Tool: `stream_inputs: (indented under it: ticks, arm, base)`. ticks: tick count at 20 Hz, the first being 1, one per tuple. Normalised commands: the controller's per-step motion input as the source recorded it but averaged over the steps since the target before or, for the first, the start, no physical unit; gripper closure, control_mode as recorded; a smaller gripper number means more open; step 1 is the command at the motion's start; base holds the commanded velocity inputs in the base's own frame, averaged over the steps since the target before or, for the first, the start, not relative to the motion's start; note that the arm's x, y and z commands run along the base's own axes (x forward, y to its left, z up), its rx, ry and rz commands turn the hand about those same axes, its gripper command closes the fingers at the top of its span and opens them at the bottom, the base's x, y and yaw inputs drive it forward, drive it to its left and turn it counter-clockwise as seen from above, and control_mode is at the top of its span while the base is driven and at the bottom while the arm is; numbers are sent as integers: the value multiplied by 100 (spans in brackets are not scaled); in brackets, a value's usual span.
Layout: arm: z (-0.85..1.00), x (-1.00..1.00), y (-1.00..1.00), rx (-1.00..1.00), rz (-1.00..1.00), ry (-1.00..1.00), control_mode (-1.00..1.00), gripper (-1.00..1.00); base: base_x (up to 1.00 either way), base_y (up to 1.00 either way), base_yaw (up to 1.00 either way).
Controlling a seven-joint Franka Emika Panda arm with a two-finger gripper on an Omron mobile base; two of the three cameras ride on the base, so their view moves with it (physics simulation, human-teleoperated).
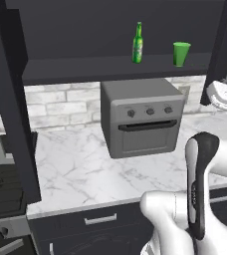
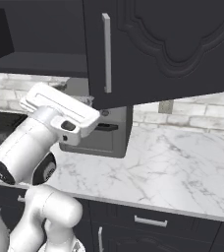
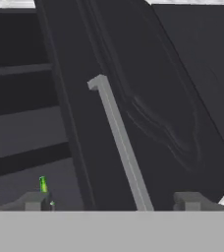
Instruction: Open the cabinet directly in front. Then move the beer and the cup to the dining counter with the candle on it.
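The cabinet [image 1: 110, 30] stands open, its left door [image 1: 11, 109] swung out at the left. On its shelf the green beer [image 1: 138, 43] stands upright, with the bright-green cup [image 1: 181, 54] to its right. The right door [image 2: 173, 44] is swung out towards me, showing its silver bar handle [image 2: 106, 52]. In the hand view my gripper [image 3: 112, 202] is open. That handle [image 3: 121, 142] runs up between the two widely spread fingertips [image 3: 188, 201], and neither touches it. A green sliver of the beer [image 3: 43, 184] shows at the lower left. The dining counter and the candle are out of view.
A grey toaster oven [image 1: 140, 117] stands on the marble counter [image 1: 80, 169] under the cabinet, against a pale brick wall. Dark drawers with short horizontal handles [image 1: 100, 219] run along the counter front. My own arm [image 1: 201, 189] rises at the lower right.
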Motion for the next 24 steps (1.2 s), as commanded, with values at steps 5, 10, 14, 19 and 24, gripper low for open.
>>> stream_inputs:
  ticks: [5, 10, 14, 19, 24]
  arm:
    - [-1, 6, 100, -16, 0, 27, -100, -100]
    - [-5, 29, 100, -20, 0, 25, -100, -100]
    - [0, 89, 50, -14, -9, 7, -100, -100]
    - [-4, 100, 2, -5, -18, 12, -100, -100]
    - [-6, 100, -23, 0, -8, 18, -100, -100]
  base:
    - [0, 0, 0]
    - [0, 0, 0]
    - [0, 0, 0]
    - [0, 0, 0]
    - [0, 0, 0]
